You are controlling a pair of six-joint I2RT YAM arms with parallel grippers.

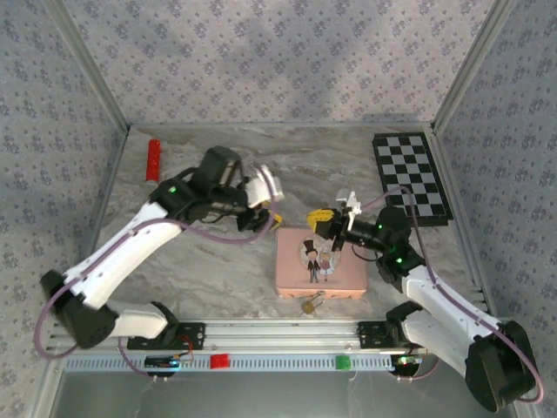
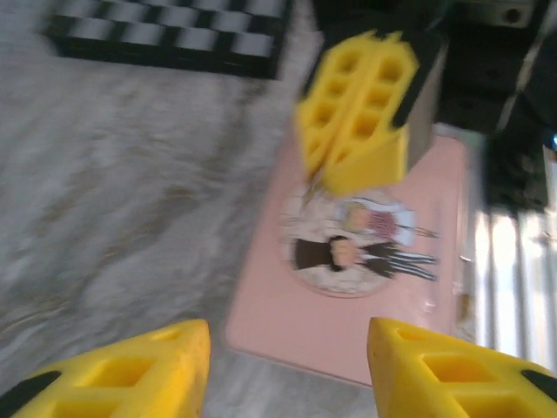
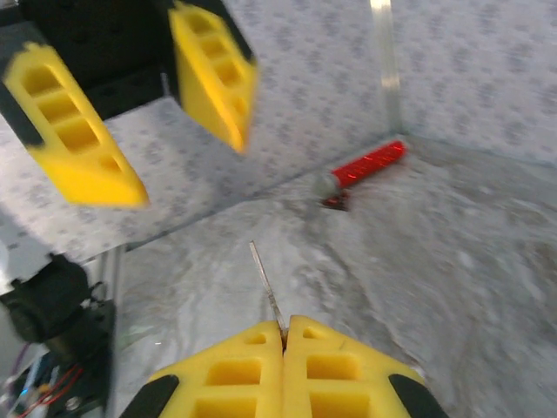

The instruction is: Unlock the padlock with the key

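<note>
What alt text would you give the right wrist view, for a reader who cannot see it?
The right gripper, shut, pinches a thin silvery key pointing forward. The left gripper hangs open ahead; a red cylinder lies on the marbled table beyond.

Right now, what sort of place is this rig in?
Likely an enclosed robot test cell, not a home: patterned walls on three sides, a marbled table, a calibration-style checkerboard.

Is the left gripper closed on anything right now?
No, the left gripper stands open with nothing between its jaws; the pink tin lies beyond it.
</note>
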